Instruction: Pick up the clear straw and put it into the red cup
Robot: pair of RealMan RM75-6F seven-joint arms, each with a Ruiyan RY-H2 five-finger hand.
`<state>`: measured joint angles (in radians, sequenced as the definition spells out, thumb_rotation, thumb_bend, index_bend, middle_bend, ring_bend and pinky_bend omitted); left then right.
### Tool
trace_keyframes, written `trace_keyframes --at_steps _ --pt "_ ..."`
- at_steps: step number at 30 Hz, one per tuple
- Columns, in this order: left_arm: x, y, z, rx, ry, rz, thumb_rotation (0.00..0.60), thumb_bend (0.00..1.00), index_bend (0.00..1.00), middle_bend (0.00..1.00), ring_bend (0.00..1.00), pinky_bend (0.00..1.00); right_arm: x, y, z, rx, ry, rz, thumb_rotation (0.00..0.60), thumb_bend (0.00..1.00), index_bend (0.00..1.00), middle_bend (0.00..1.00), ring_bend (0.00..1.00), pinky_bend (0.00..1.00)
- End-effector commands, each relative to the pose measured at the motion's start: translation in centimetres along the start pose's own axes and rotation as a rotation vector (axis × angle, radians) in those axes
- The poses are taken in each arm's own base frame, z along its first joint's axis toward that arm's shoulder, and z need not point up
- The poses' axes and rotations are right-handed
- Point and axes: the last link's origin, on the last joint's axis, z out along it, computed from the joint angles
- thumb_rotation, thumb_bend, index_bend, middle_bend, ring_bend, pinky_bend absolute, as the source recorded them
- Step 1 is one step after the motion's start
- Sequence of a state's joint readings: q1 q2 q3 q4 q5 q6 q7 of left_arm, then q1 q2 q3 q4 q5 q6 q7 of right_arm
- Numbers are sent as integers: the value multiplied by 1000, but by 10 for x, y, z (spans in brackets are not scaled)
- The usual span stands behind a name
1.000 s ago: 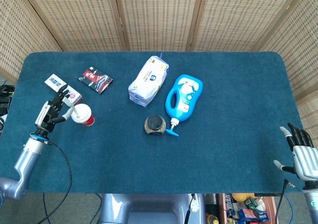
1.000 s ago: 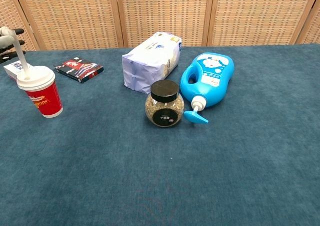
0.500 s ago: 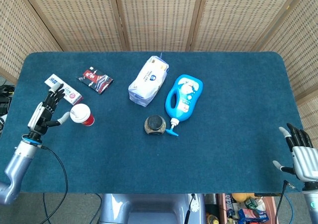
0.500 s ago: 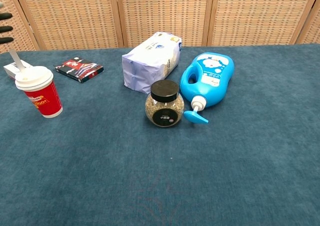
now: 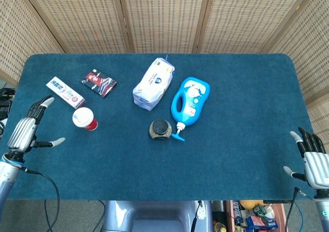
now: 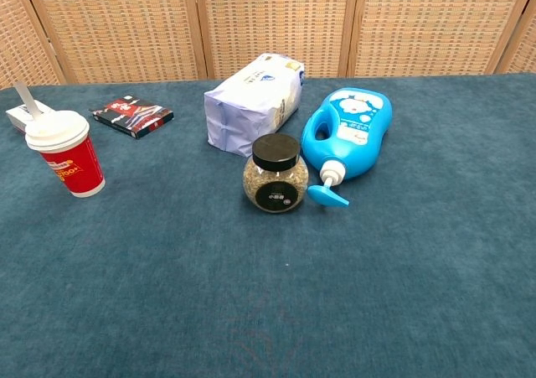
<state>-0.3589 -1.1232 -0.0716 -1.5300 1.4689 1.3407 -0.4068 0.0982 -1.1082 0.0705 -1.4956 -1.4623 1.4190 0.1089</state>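
Left hand point(image 5: 23, 134) fingers point(image 5: 40, 106) spread apart, empty, over the bench's left side, well clear of the red cup point(image 5: 85, 120). Clear straw point(image 6: 25, 100) stands tilted through the cup's white lid. Placement step looks done; next move is likely just parking the arm. Right hand point(image 5: 314, 162) fingers apart too, idle. Cup is smooth waxed paper, tapered; straw a thin plastic tube; bench point(image 5: 231, 139) is blue carpet-like felt.

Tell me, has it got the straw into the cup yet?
It looks done: the clear straw stands in the lid of the red cup. Nothing is in hand: the left hand is off to the side of the cup with fingers spread, and the right hand is empty at the table's edge. Nothing seems left.
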Motion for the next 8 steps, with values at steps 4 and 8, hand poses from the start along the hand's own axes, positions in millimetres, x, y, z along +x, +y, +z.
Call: trace_keyframes --at_steps 4,8 --pt "1 17 -81 228 32 301 600 128 0 0 0 0 1 -3 -2 8 19 -15 600 0 0 0 0 0" --pt "-7 22 -86 230 15 353 600 129 0 0 0 0 3 -4 -3 15 40 -24 600 0 0 0 0 0"
